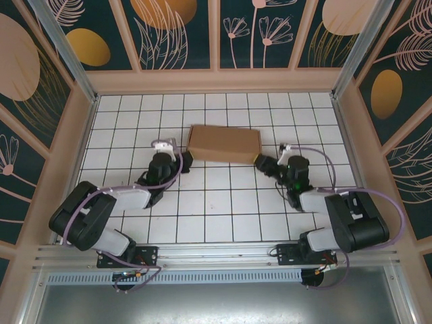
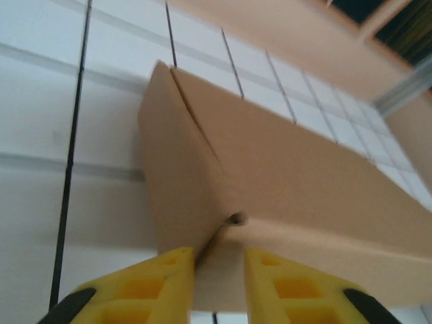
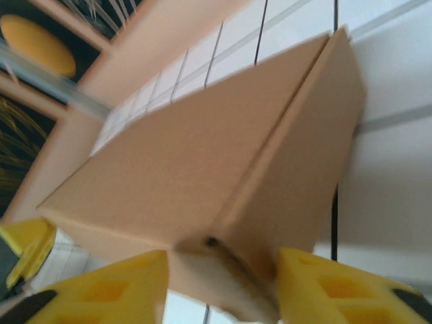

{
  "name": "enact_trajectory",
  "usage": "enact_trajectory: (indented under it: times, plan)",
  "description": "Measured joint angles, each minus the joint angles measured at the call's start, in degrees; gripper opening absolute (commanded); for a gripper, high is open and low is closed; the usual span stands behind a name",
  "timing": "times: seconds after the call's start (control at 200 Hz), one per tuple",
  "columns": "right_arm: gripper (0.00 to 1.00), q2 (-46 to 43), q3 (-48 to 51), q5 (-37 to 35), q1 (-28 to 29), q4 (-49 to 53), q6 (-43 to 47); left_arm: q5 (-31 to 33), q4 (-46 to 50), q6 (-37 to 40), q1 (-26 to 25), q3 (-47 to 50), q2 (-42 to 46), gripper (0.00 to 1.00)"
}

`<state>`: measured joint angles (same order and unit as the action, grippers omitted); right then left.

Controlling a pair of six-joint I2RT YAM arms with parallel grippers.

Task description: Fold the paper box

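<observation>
The paper box (image 1: 224,143) lies closed as a flat brown cardboard block on the white tiled floor, a little behind the middle. My left gripper (image 1: 185,160) is at its near left corner. In the left wrist view the yellow fingers (image 2: 169,283) stand slightly apart on either side of that corner (image 2: 223,236). My right gripper (image 1: 260,162) is at the near right corner. In the right wrist view its jaws (image 3: 223,270) stand wide with the box (image 3: 189,155) corner between them, and the picture is blurred.
Beige frame walls (image 1: 216,79) with dark patterned panels enclose the tiled floor (image 1: 223,202) on three sides. Both arm bases (image 1: 128,255) sit at the near metal rail. Open tiles lie in front of the box between the arms.
</observation>
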<state>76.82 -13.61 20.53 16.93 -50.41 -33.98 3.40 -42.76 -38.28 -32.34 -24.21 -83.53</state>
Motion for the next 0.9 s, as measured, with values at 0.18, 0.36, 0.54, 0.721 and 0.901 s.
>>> enact_trajectory:
  times: [0.18, 0.36, 0.54, 0.721, 0.901]
  plan:
    - [0.67, -15.37, 2.1, -6.32, 2.08, 3.72, 2.27, 2.62, 6.88, 0.52, -1.49, 3.87, 13.73, 0.66]
    - [0.63, -9.88, -8.11, -10.62, 1.49, 14.82, 4.79, 5.92, 13.6, 4.42, 1.09, -5.55, 11.98, 0.63]
    - [0.58, 5.75, -19.34, -9.97, 1.03, 24.28, 3.78, 0.85, 16.7, 6.64, 5.97, -18.23, -4.31, 0.6]
    - [0.46, 13.38, -22.43, -8.83, 1.03, 30.69, 2.54, -4.81, 17.92, 5.99, 6.08, -20.76, -13.68, 0.49]
    - [0.34, 20.41, -31.28, -7.67, 0.44, 33.2, 3.63, -5.92, 15.63, 3.98, 6.82, -21.35, -16.76, 0.38]
